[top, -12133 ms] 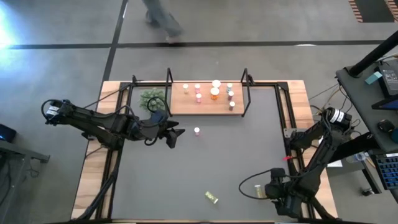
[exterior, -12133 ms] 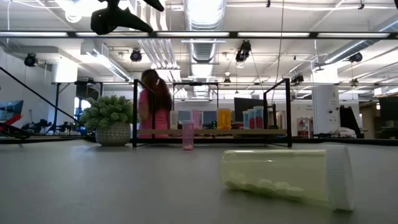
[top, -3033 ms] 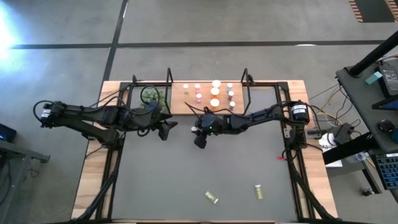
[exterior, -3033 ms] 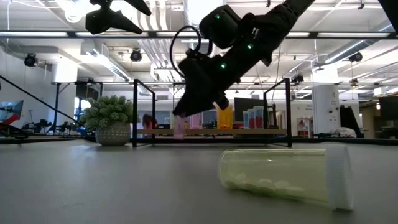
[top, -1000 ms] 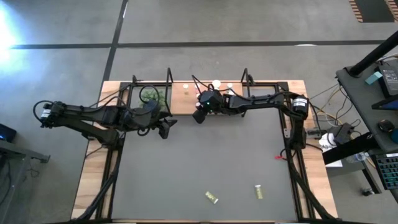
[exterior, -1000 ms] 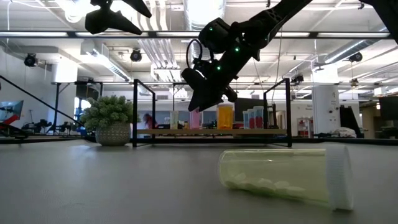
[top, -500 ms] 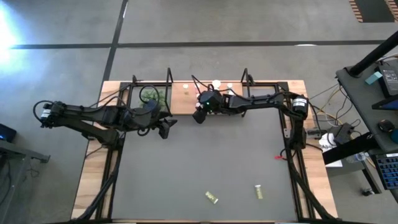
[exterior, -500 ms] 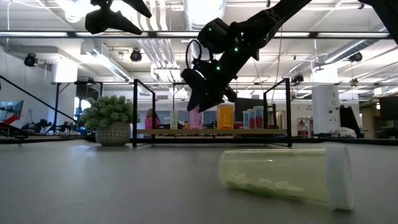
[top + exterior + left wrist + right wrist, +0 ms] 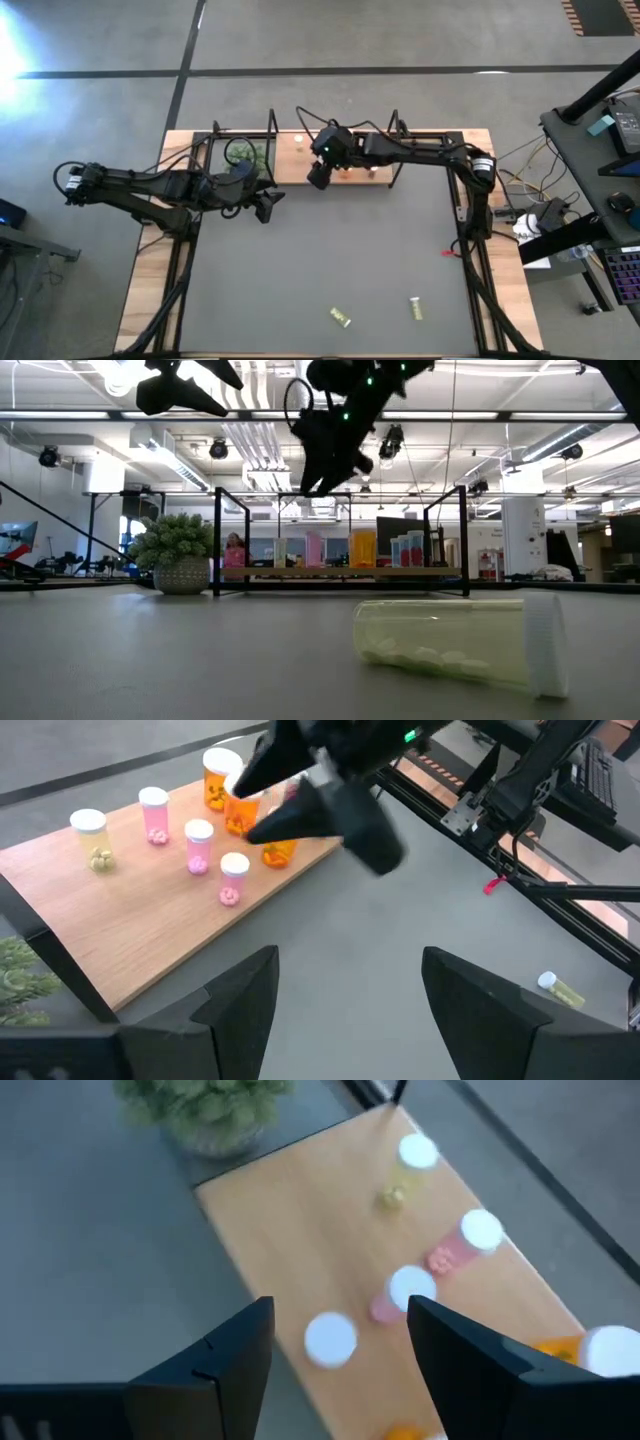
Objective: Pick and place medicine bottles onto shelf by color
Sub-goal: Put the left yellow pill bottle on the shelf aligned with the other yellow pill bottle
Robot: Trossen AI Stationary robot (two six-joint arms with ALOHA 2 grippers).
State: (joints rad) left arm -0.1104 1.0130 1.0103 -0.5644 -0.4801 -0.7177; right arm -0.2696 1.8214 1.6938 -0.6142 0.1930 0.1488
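Right pincer (image 9: 317,176), empty, above shelf (image 9: 288,168) near plant (image 9: 246,155).

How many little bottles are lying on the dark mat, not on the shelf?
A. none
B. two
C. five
B: two yellow-green bottles lie on the mat near its front edge, while the others stand on the shelf.
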